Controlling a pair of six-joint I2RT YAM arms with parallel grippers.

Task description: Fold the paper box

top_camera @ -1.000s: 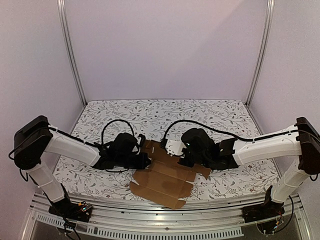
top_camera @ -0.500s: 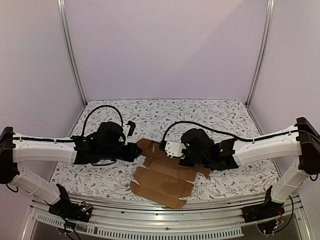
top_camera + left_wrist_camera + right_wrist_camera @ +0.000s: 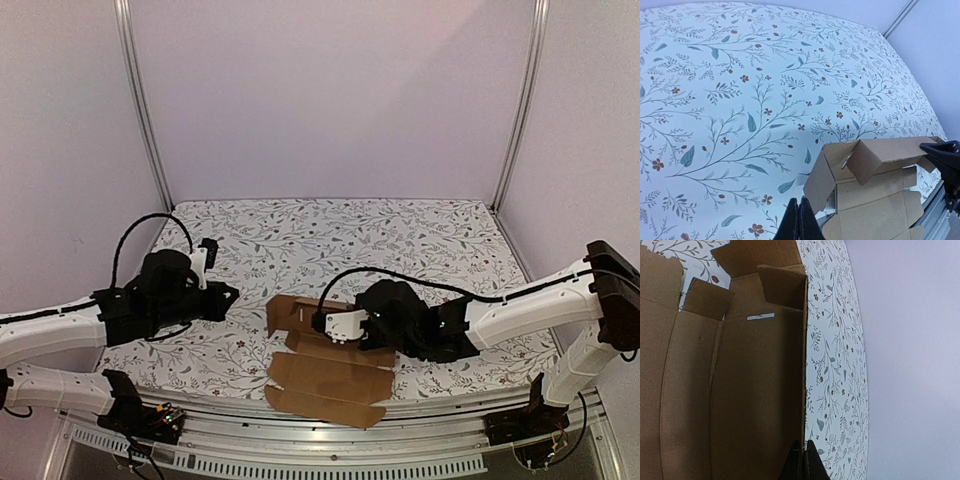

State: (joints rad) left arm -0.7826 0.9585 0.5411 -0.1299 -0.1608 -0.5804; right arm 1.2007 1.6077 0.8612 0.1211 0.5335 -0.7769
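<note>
The paper box [image 3: 330, 378] is a brown cardboard sheet lying at the near middle of the table. Its far panel is lifted into an upright wall with flaps. My right gripper [image 3: 322, 322] is shut, pinching the top edge of that raised wall. In the right wrist view the fingertips [image 3: 804, 460] close on the edge of the box [image 3: 740, 390]. My left gripper [image 3: 230, 293] is shut and empty, pulled back to the left of the box. In the left wrist view the closed gripper [image 3: 799, 220] hovers over the cloth beside the box's left end [image 3: 875, 190].
A floral cloth [image 3: 340, 230] covers the table. Metal frame posts [image 3: 145, 110] stand at the back corners against lilac walls. A metal rail [image 3: 330, 440] runs along the near edge, just in front of the box.
My left arm has moved away from the box and swung back to the left. The right gripper has barely moved, and the box's far panel now stands upright.
</note>
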